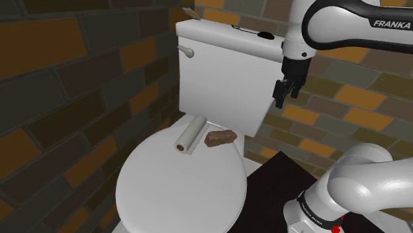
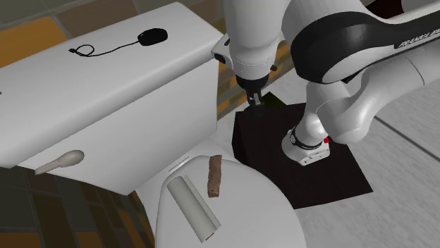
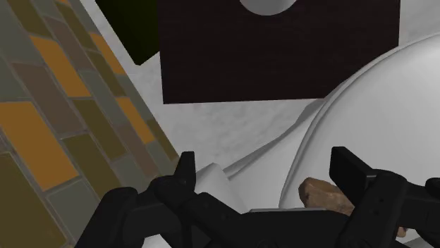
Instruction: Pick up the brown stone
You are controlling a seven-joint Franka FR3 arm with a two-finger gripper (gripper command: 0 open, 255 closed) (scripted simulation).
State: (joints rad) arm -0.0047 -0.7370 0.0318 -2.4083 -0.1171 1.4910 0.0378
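The gripper [image 3: 266,165] is seen with its two black fingers spread well apart, and nothing is pinched between them. In the wrist view the brown stone [image 3: 323,195] is seen close to one fingertip, lower than the gripper and not touched by it. In the shoulder view the gripper [image 1: 286,93] hangs in the air at about two o'clock from the stone [image 1: 220,138], beside the tank [image 1: 218,73] and clearly above the toilet lid [image 1: 179,192]. The stone lies flat on the rear part of this closed lid, and a paper roll [image 1: 188,136] lies just beside it at nine o'clock, with a small gap between the two. Farther back, a flush lever [image 1: 186,51] is fixed on the tank front and a computer mouse [image 2: 149,35] with its cable is placed on the tank top. A brick wall [image 1: 66,79] stands behind everything. As for the task, it is judged that only the approach is under way: the stone is not yet grasped and not yet lifted. What is left is judged to be the following: the gripper must be brought down over the stone, the fingers must be closed on it, and it must be raised without the roll being pushed.
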